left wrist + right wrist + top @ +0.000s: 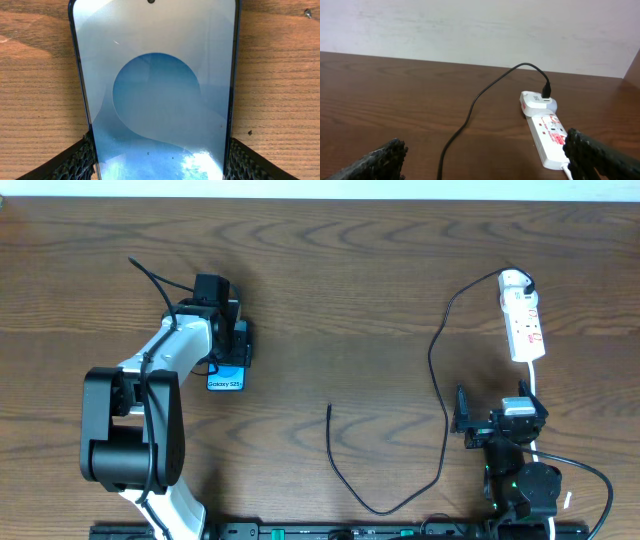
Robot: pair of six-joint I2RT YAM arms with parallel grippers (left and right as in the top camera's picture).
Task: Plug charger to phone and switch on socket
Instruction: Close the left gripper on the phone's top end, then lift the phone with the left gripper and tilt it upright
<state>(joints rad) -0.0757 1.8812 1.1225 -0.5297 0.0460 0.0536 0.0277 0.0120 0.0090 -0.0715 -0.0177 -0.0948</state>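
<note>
Glossy glass and a slim black frame make the phone (157, 75) slippery. The left tool (159, 155) clasps its long edges between mesh-textured pads (75, 162), and a tilt could let it slide. Thin black charger cable (440, 380) loops limply across the woodgrain bench (340, 280), its small tip (329, 409) lying free midway, and it may flick aside when pinched. Right tool (485, 150) gapes wide, empty, near the white plastic power strip (524, 320).

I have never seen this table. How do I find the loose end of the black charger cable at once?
Start at the white power strip on the far right of the wooden table. The thin black charger cable leaves its far end, loops toward the near edge and climbs back to mid-table. Its loose tip lies alone on bare wood, unlike the plugged end.
</note>
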